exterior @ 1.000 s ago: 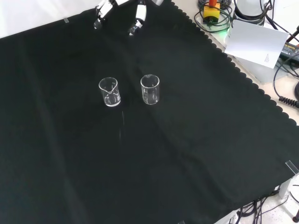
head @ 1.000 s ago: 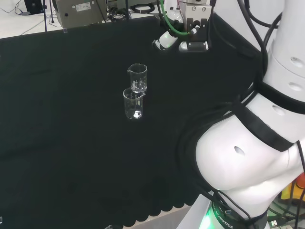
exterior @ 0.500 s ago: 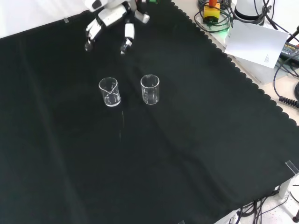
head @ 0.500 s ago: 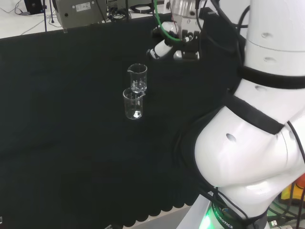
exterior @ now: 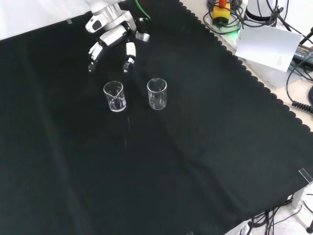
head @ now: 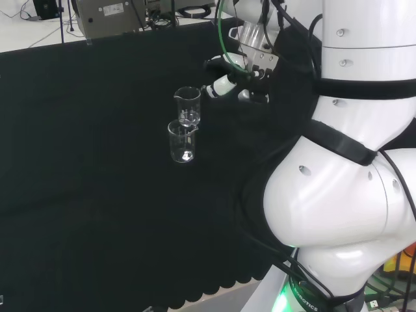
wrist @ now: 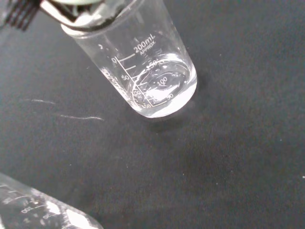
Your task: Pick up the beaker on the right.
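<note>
Two clear glass cylindrical beakers (exterior: 115,96) (exterior: 157,93) upright on black cloth table (exterior: 195,161); hand (exterior: 110,35) above left beaker, fingers spread, empty.

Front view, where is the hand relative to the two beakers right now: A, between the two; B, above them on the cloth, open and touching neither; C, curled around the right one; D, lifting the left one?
B: the hand hangs with fingers spread beyond the left beaker and right beaker, clear of both.
</note>
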Action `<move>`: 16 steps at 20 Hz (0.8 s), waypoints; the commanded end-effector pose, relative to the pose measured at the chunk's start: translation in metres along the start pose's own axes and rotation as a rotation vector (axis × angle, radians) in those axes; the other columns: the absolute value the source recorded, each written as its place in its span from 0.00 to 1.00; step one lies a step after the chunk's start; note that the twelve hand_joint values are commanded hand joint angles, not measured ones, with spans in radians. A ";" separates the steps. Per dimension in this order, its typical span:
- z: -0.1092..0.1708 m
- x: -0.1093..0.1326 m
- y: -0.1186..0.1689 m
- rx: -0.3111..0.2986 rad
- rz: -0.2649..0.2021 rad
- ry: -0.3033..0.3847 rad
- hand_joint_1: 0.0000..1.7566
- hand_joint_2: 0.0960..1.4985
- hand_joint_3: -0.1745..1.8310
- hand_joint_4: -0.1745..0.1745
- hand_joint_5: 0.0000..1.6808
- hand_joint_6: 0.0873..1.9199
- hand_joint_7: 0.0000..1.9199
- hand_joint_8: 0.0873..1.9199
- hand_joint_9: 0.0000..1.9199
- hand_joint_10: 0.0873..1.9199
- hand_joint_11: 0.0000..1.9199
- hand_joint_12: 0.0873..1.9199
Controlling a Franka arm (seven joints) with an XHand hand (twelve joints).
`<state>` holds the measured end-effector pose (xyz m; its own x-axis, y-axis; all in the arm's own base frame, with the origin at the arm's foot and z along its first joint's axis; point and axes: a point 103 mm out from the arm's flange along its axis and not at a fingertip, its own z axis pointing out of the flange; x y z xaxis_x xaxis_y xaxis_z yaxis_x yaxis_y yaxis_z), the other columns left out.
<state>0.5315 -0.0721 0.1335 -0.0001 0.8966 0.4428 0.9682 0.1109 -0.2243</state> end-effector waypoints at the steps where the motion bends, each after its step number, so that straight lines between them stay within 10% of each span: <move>1: 0.020 -0.008 0.012 -0.016 -0.072 0.073 0.51 0.35 0.41 0.39 0.26 0.00 0.13 0.34 0.21 0.29 0.08 0.70; 16: 0.056 -0.007 0.034 0.043 -0.121 0.143 0.51 0.31 0.42 0.40 0.22 0.00 0.09 0.34 0.20 0.29 0.04 0.71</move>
<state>0.5459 -0.0596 0.0832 -0.0628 0.8241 0.5629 0.9589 0.2063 -0.1950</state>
